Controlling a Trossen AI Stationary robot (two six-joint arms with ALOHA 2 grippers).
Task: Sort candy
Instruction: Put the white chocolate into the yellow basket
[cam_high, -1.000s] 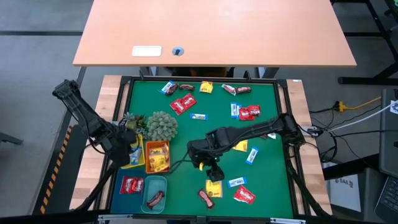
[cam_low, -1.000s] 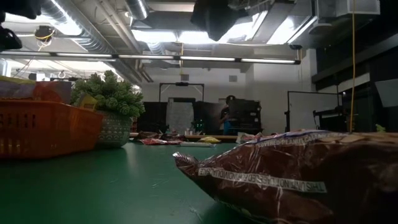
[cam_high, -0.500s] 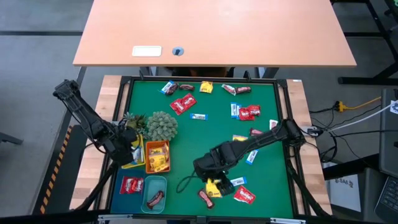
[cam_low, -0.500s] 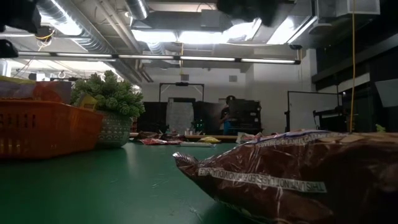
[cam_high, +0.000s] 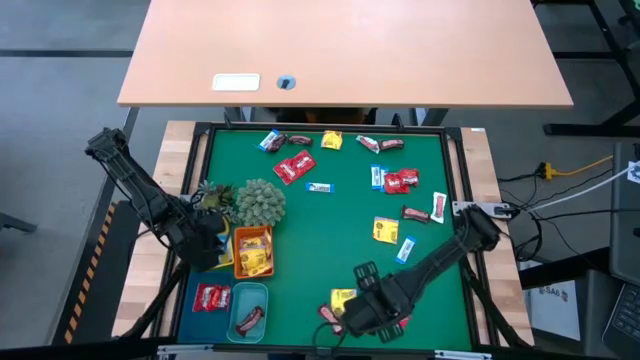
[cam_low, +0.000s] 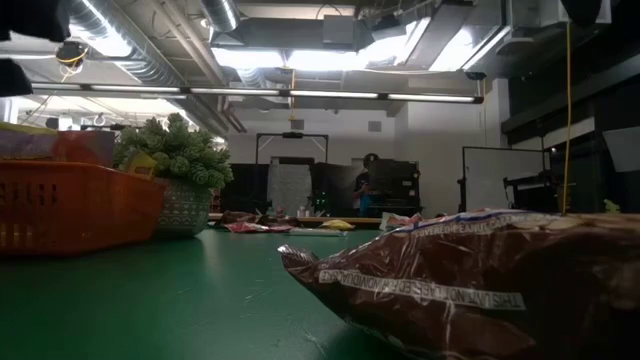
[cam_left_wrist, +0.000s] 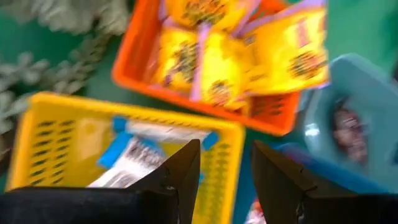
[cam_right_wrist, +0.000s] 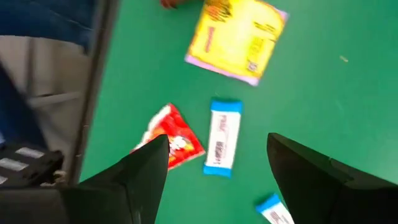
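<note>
Candy in a blue-white wrapper (cam_right_wrist: 222, 135) lay on the green bench (cam_right_wrist: 323, 99) straight ahead of the right hand (cam_right_wrist: 217, 180), between its spread fingers, long axis along the reach. The high view and the left wrist view showed the left hand (cam_high: 205, 248), empty, fingers parted, over the yellow tray (cam_left_wrist: 74, 124), well apart.

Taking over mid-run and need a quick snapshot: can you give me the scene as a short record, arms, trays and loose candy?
left gripper: open, above the yellow tray, empty
yellow tray contents: a blue-white candy
orange tray: yellow packets
blue tray: red packet
teal tray: dark brown bar
right gripper: open, empty, over the mat's near edge
below right gripper: a blue-white wrapper, a red packet, a yellow packet
unsorted candy: scattered on the green mat
plant: beside the trays
</note>
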